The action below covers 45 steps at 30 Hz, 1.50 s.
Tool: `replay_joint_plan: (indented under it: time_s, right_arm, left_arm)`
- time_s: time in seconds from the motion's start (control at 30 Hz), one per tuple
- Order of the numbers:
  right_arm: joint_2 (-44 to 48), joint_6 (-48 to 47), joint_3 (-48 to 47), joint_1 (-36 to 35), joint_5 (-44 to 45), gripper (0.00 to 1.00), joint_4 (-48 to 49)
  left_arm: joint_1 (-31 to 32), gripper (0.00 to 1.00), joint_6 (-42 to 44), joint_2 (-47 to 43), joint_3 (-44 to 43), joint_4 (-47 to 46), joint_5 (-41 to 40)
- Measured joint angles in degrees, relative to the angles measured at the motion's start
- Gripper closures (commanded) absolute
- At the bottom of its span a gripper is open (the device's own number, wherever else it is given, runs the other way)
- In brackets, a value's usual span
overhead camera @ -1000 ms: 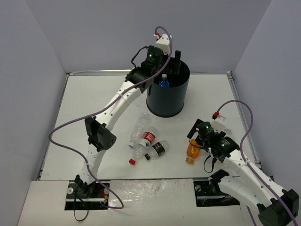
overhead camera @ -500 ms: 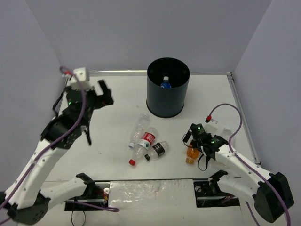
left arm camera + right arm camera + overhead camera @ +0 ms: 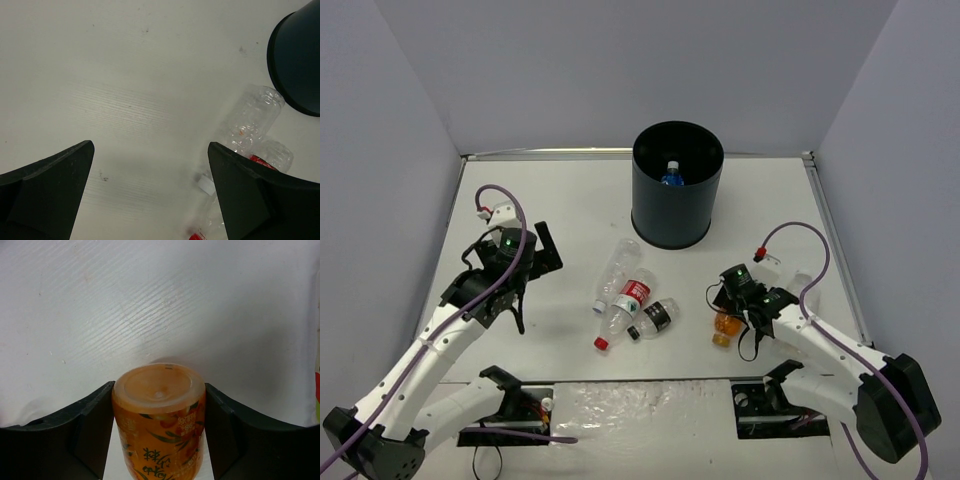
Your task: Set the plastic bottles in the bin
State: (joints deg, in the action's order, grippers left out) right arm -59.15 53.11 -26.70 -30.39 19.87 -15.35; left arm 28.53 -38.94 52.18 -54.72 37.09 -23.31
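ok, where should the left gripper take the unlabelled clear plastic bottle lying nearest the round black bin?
Unlabelled clear plastic bottle: grip across its wide body near the base end, left gripper descending from above. It lies flat, base toward the round black bin; a red-labelled clear bottle crowds its cap half, so the base half looks freer.

Open table (image 3: 555, 195) left of bottle cluster (image 3: 633, 297)

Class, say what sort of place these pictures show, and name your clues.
Probably a robot test cell: a white table boxed in by plain walls, two arms bolted at its near edge, bottles scattered by a bin.
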Motion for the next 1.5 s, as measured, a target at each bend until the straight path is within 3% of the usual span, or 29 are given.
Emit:
replay_joint_plan:
  time_s: [0.2,0.5,0.73,0.87,1.0,1.13,1.23,1.5]
  right_arm:
    - [3.75,-6.15,-7.01,-0.02,-1.78,0.63,-2.08]
    - [0.83,-19.98,-41.65,-0.07,3.63,0.61,1.28]
    - [-19.95,-29.91,-67.18,0.04,13.28,0.56,5.88]
    - [-34.57,-34.37,-74.49,0.04,14.02,0.56,6.89]
    - [-45.34,-36.71,-78.73,0.46,14.21,0.36,7.22]
    - [-49.38,-37.46,-79.49,1.19,14.17,0.21,5.72]
    - [-49.52,-37.19,-80.15,1.54,13.39,0.01,4.94]
    - [-47.89,-37.93,-85.44,1.72,10.55,0.0,5.02]
  left_arm:
    - [0.0,0.03,-0.13,0.16,0.0,-1.16,1.73]
    - [0.0,0.03,0.11,3.76,0.22,-3.82,6.39]
    - [0.0,0.03,0.84,6.01,1.77,-6.4,9.34]
    - [-0.01,0.03,1.05,6.93,2.25,-6.65,9.83]
    - [-0.02,0.03,1.28,6.97,2.25,-7.2,10.02]
    - [-0.02,0.03,1.55,7.06,2.47,-7.45,9.97]
    - [-0.02,0.03,2.07,7.86,2.47,-7.53,10.03]
    - [-0.03,0.03,3.16,9.41,2.47,-8.05,12.18]
